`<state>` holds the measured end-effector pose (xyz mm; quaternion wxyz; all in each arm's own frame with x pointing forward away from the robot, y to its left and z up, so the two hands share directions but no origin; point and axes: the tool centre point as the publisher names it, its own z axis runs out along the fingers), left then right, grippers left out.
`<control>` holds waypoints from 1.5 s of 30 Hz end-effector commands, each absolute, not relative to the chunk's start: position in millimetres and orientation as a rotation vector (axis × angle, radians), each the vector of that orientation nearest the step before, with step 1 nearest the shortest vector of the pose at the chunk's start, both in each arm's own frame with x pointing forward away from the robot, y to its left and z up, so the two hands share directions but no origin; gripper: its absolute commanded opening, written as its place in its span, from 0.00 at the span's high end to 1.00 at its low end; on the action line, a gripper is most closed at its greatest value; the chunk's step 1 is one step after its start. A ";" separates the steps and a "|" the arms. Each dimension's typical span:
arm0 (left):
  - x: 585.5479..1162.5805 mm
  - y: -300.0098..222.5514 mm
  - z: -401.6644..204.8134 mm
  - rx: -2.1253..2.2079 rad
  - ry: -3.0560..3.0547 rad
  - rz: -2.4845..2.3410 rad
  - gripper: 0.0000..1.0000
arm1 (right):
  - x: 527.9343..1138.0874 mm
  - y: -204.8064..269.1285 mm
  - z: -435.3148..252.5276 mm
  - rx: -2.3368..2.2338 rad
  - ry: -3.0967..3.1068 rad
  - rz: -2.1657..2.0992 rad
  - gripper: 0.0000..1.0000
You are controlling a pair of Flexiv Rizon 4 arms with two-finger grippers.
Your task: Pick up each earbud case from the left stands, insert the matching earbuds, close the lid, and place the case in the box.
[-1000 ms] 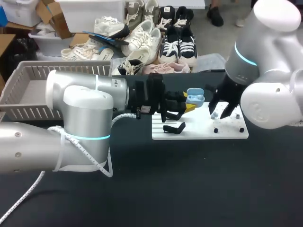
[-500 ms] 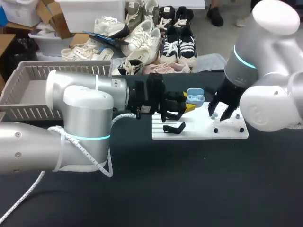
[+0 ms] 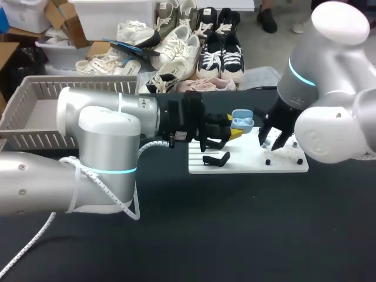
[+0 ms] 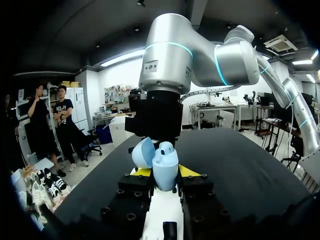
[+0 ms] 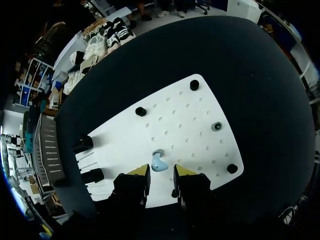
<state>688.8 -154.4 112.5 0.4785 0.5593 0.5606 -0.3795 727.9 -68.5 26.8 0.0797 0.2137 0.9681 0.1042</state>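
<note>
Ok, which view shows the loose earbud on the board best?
Right wrist view: the earbud lies unobstructed on the board, just ahead of the right gripper. The head view has that gripper covering it; the left wrist view misses it.

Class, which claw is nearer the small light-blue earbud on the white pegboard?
Right. Right claw: just above the earbud. Left claw: farther aside, gripping the open light-blue case.

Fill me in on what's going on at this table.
The left claw is shut on a light blue earbud case, with its lid open, held above the white pegboard. The right claw hangs open over that pegboard, with a blue earbud lying just ahead of its fingertips. It is not gripping the earbud, so that earbud is not yet in the case.
</note>
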 end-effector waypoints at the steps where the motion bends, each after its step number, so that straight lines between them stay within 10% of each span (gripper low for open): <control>1: 688.1 -154.2 112.0 1.363 1.368 -0.925 1.00 | 730.1 -69.1 26.0 0.641 2.899 0.312 0.70; 11: 688.1 -154.2 112.0 1.363 1.368 -0.925 1.00 | 733.9 -66.8 23.6 0.640 2.906 0.310 0.74; 22: 688.1 -154.2 112.0 1.363 1.368 -0.925 1.00 | 736.6 -68.7 21.2 0.656 2.907 0.306 1.00; 45: 688.1 -154.2 112.0 1.363 1.368 -0.925 1.00 | 714.1 -87.9 61.8 0.699 2.800 0.412 1.00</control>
